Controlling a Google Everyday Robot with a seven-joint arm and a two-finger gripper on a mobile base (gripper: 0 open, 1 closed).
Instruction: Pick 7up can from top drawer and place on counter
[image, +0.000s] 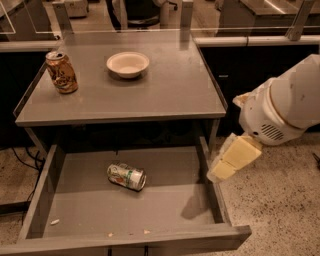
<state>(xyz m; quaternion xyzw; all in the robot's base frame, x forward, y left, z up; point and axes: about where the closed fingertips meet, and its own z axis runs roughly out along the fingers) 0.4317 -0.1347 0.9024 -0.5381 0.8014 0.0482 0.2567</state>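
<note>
7up can (126, 176) lies mid top drawer (100, 215); tool (220, 171) well right.

Tabletop (175, 95): upright can (61, 71) rear-left, bowl (128, 64) to its right. Top drawer (165, 210) below: 7up can (126, 176) inside. Hand (221, 169) above drawer's right wall.

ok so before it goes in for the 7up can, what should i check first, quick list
1. Top drawer pulled open, inside exposed: ok.
2. 7up can lies on its side on the drawer floor with nothing on top of it: ok.
3. Target is the silvery-green can, not the orange can on the counter: ok.
4. Gripper lined up over the 7up can: not ok. It hangs by the drawer's right wall, well to the can's right.
5. Room on the counter to set it down: ok. The bowl sits at the back and the orange can at the left, with bare surface to the right.
</note>
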